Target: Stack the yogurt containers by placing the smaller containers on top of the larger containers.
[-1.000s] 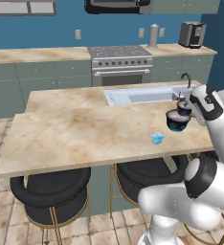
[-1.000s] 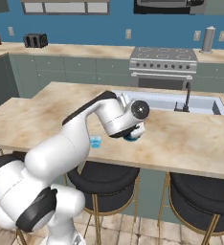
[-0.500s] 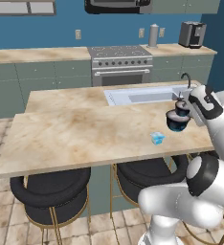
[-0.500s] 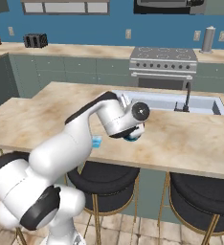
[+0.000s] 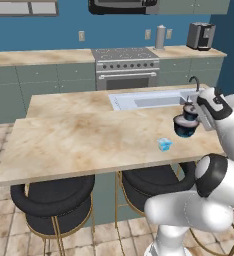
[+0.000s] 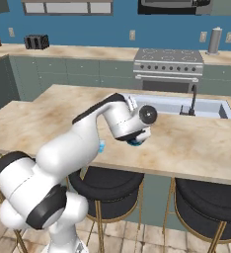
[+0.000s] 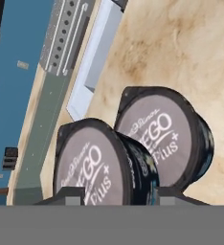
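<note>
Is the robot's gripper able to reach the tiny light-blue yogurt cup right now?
Probably yes: the tiny light-blue yogurt cup sits alone on open beige countertop, near the gripper.

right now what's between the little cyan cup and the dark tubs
Nothing: in the left base view, bare countertop separates the cyan cup from the dark tubs.

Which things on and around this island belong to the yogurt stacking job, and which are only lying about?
For the job: small cyan cup; nearer dark tub; farther dark tub.
Only lying about: sink; faucet; stove; bar stool.
</note>
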{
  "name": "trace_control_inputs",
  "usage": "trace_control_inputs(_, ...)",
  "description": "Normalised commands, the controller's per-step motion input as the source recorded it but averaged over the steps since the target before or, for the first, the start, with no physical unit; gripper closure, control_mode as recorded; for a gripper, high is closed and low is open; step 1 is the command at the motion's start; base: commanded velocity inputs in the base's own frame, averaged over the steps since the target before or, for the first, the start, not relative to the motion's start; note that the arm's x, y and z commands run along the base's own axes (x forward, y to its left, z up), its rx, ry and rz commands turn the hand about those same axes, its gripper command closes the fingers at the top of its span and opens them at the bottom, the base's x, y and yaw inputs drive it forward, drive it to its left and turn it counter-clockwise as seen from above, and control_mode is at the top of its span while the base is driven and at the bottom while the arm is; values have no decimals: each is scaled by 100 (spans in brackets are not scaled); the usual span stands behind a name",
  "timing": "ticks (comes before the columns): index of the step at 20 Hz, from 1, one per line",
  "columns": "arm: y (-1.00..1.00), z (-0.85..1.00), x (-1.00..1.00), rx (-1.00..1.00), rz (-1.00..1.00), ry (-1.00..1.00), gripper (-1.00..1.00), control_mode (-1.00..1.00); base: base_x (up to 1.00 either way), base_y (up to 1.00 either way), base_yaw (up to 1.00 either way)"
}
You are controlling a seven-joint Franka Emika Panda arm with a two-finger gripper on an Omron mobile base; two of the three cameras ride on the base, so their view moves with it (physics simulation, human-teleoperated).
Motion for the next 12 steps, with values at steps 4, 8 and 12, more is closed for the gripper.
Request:
trace_control_inputs(4,-6,-2,0,0,1,0,100,-100,0,0,0)
trace_control_inputs(8,0,-2,1,0,0,0,100,-100,0,0,0)
trace_control_inputs(12,0,-11,1,0,0,0,100,-100,0,0,0)
